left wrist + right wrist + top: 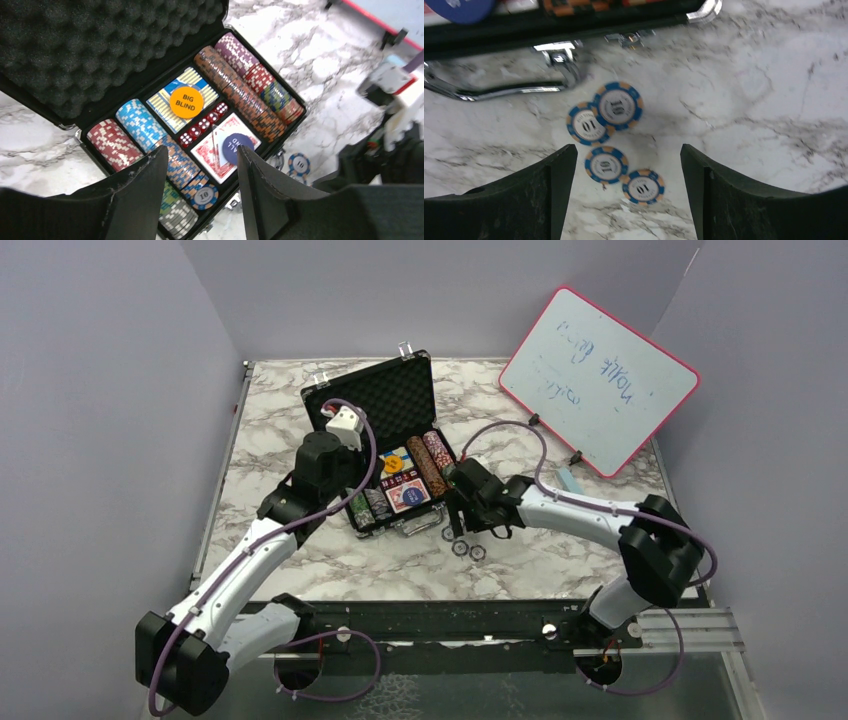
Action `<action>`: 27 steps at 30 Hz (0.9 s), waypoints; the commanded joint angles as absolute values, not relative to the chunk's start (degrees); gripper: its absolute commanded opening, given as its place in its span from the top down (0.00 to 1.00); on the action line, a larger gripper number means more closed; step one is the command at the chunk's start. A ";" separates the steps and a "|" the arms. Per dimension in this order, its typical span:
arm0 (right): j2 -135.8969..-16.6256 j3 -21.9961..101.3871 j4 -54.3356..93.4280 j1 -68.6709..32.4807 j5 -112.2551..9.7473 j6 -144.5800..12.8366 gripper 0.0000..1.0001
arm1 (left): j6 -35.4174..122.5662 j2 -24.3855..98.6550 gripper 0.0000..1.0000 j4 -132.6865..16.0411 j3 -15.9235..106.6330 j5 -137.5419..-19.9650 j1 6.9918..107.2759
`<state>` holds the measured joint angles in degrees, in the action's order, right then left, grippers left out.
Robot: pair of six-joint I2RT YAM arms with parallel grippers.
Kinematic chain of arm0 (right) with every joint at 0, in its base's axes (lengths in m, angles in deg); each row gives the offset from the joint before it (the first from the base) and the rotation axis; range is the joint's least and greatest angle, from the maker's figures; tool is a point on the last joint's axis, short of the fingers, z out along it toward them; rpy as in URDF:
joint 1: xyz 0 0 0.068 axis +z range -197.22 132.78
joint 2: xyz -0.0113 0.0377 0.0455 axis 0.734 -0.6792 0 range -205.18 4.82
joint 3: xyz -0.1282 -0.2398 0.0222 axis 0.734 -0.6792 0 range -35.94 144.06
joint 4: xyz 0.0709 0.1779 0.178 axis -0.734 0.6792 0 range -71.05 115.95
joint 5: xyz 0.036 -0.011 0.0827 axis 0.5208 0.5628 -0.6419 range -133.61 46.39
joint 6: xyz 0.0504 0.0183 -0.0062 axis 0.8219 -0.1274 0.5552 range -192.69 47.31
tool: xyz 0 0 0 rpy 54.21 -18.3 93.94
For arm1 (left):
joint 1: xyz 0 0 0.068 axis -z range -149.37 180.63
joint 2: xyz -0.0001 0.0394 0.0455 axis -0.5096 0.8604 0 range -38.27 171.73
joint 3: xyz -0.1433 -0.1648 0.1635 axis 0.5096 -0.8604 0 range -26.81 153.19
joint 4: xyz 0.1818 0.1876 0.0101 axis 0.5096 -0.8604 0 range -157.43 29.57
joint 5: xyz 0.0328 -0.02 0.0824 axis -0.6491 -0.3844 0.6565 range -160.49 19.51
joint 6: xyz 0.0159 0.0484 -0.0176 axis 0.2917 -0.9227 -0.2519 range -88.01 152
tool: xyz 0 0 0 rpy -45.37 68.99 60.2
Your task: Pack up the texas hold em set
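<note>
The black briefcase (372, 400) lies open at the table's middle, foam lid (90, 45) raised. Its tray holds rows of multicoloured poker chips (137, 125), red dice (202, 125), the orange round button (186, 102) and a red-backed card deck (215, 160) with a blue disc (234, 146) on it. My left gripper (201, 150) hovers open over the front chip rows, nothing between its fingers; a blue-and-orange chip (205, 196) lies flat at a row's end. Several loose blue-and-orange chips (606, 164) lie on the table before the silver handle (499, 91). My right gripper (628, 150) is open above them.
A pink-framed whiteboard (598, 380) leans at the back right, with a light blue eraser block (570, 480) below it. Grey walls close in the marble table (300, 570) on the left, back and right. Purple cables loop over both arms.
</note>
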<state>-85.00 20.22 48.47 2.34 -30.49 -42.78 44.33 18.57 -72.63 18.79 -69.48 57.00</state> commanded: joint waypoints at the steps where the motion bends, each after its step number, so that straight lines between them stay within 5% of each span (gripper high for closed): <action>1: -92.17 28.39 48.42 2.26 -33.52 -44.71 0.22 | 51.45 20.08 0.42 -68.74 19.84 -66.60 57.00; 13: -98.69 28.89 46.86 2.09 -33.57 -47.38 0.35 | 49.75 17.40 0.39 -66.68 17.99 -66.19 56.91; 22: -99.75 28.35 47.75 1.91 -38.43 -51.50 0.62 | 50.09 16.66 0.39 -67.23 17.66 -66.34 56.91; 27: -96.64 27.23 48.57 2.83 -39.74 -50.65 0.63 | 51.12 15.48 0.38 -67.08 16.43 -66.67 56.92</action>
<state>-98.23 29.01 46.55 2.10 -36.94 -50.29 49.91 17.50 -68.22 18.05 -67.42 57.00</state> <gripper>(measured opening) 0.396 0.615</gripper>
